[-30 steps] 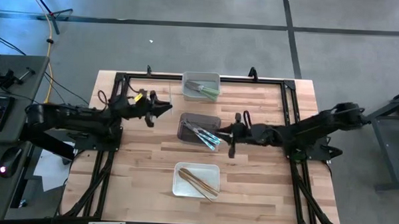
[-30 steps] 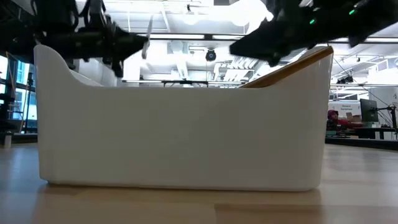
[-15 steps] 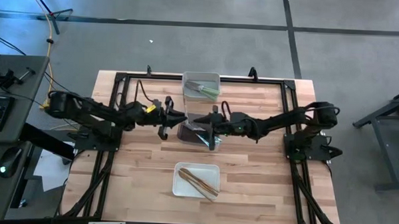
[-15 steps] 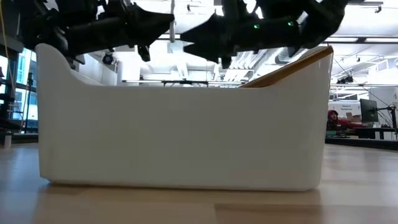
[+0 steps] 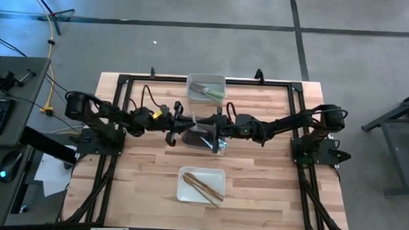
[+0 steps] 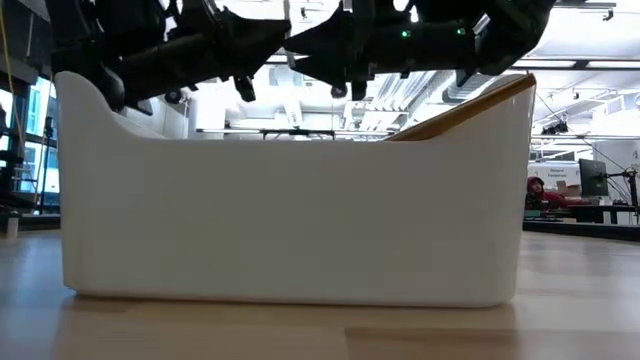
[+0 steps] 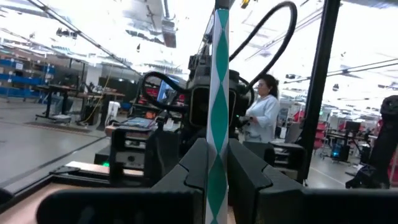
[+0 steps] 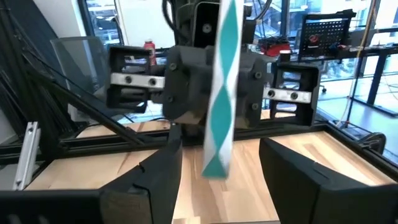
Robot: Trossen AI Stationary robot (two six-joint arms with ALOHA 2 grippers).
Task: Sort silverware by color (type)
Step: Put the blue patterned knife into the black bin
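My left gripper (image 5: 179,121) is shut on a teal-and-white striped utensil (image 7: 217,93), which stands upright over the left rim of the dark middle bin (image 5: 205,138). My right gripper (image 5: 203,124) faces it from the table's right, open. Its fingers (image 8: 149,180) stand on either side of the striped utensil (image 8: 222,93) without touching it. Pale blue silverware (image 5: 209,137) lies in the middle bin. Green pieces (image 5: 209,92) lie in the far bin, and wood-coloured ones (image 5: 203,187) in the near white bin (image 5: 185,191). My left gripper pinches the striped utensil between its two fingers (image 7: 194,168), on its flat faces (image 7: 216,158). The fingers come level from the table's left and lie across the utensil. It stands upright, running above and below the fingers, lifted clear of the bins.
The near white bin (image 6: 290,220) fills the low view, with a wooden piece (image 6: 470,105) sticking out over its rim. A black frame (image 5: 294,97) edges the table. A person (image 7: 264,118) stands in the room beyond.
My left gripper has carried the striped utensil, upright, toward the table's right, up to the middle bin. My right gripper has moved toward the table's left, across the middle bin, and now meets the left gripper tip to tip.
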